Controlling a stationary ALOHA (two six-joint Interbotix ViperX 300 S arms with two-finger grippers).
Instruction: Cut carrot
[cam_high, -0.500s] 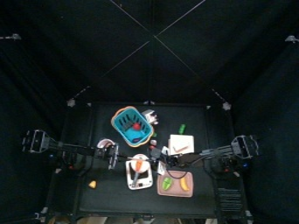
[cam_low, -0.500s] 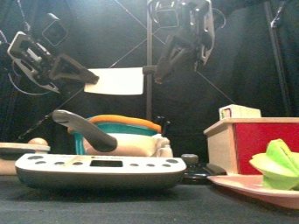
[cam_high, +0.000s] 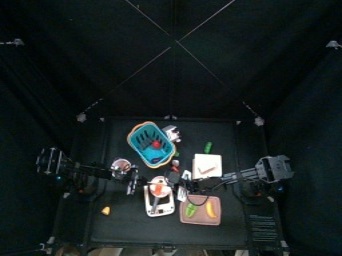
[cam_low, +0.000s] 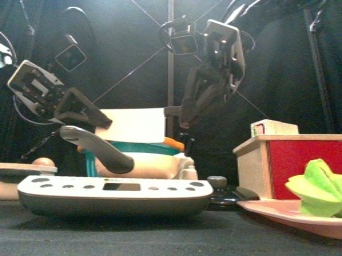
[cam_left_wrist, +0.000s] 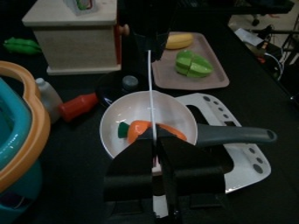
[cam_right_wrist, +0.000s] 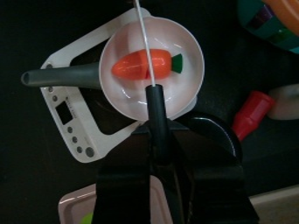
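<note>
Right hand (cam_right_wrist: 153, 109) clenched on knife (cam_right_wrist: 142, 39) — blade seemingly above carrot (cam_right_wrist: 143, 63); left hand (cam_left_wrist: 156, 144) clenched.

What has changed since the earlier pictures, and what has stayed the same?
Both arms have come down: in the front view the left gripper and the right gripper hang lower behind the scale. The carrot lies in the pan, uncut. The scale, box and tray stayed put.
</note>
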